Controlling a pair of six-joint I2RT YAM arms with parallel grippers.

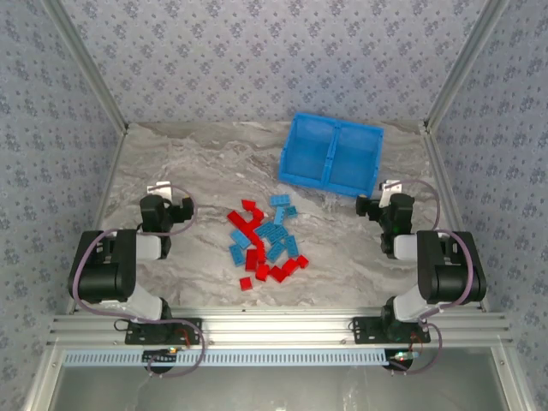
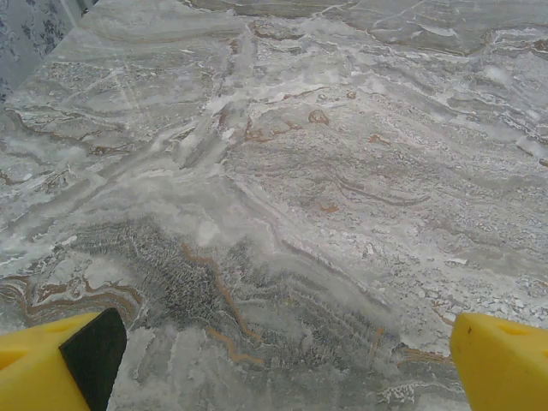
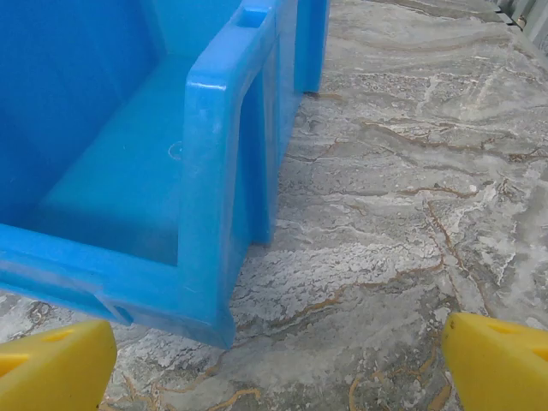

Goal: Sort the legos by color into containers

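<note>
Legos (image 1: 264, 242) lie piled on table (image 1: 197, 163), apart from the seemingly empty bin (image 1: 338, 123).

The bin (image 1: 325, 183) stands on the table (image 1: 205, 163) near the far edge, right of the middle, with its two compartments (image 1: 312, 147) side by side. The legos (image 1: 265, 242) lie in a loose heap at mid-width, toward the near edge, before and left of the bin and apart from it. The left gripper (image 1: 163, 195) is left of the heap. The right gripper (image 1: 390, 195) is right of the heap, just before the bin's near right corner.
</note>
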